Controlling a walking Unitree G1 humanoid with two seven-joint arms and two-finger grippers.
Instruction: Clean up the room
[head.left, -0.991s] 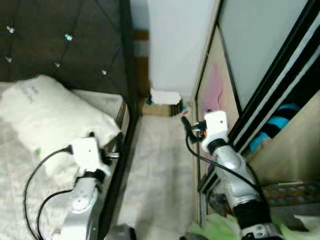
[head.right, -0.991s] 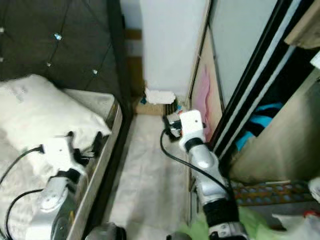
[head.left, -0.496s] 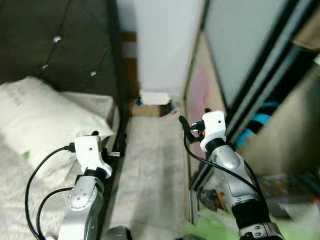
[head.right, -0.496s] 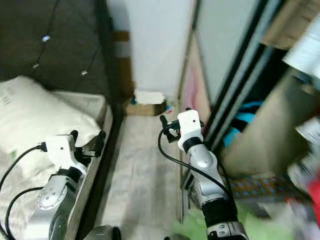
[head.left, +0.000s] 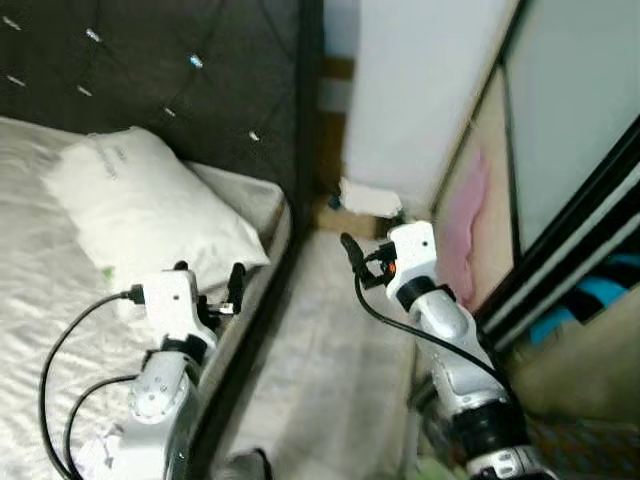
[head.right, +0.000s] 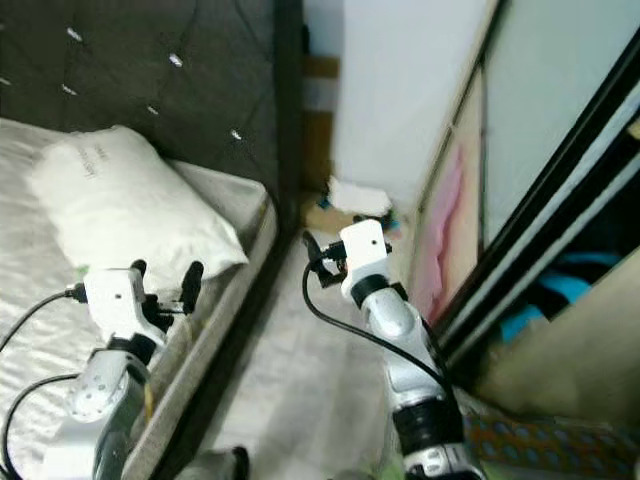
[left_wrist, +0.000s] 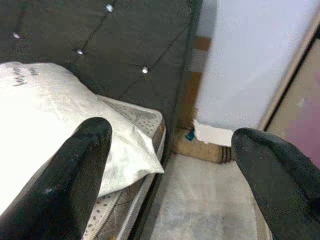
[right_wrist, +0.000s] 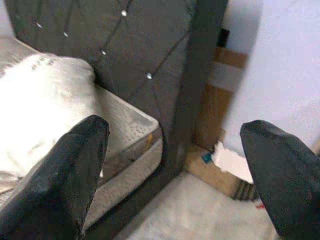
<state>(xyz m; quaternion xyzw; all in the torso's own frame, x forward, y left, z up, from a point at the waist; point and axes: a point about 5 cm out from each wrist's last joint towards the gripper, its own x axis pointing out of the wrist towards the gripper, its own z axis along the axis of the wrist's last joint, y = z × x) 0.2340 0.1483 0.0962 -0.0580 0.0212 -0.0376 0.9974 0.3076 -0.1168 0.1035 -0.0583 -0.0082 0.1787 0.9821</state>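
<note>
Robot is standing in a narrow aisle betw. a bed and a sliding wardrobe, both arms raised w/ nothing in hand. Left gripper (head.left: 208, 276) is hovering over the mattress edge (head.left: 262, 236), fingers spread wide and empty; the white pillow (head.left: 150, 205) is lying just ahead of it and to its outer side, against the dark tufted headboard (head.left: 170, 70). Right gripper (head.right: 312, 250) is hanging above the pale floor strip (head.left: 330, 350), fingers likewise wide apart and holding nothing (wrist view shows a broad gap). Both arms are prob. being carried up and forward like this so the wrist cams can scan while the robot is walking or turning, not reaching for anything yet.

No single item to tidy is being singled out. Likeliest candidates: a small white wad (left_wrist: 212, 134) on a low cardboard piece (right_wrist: 210, 172), sitting well ahead of both grippers at the foot of the white wall (head.left: 420, 90).

Head views are showing what the wrist cams are missing: the wardrobe's dark track, a blue-and-black cloth (head.left: 590, 297) inside it, a pink smear on the panel (head.left: 468, 225). Wrist views are giving a closer look at the wad and cardboard, incl. a small blue scrap beside them.
</note>
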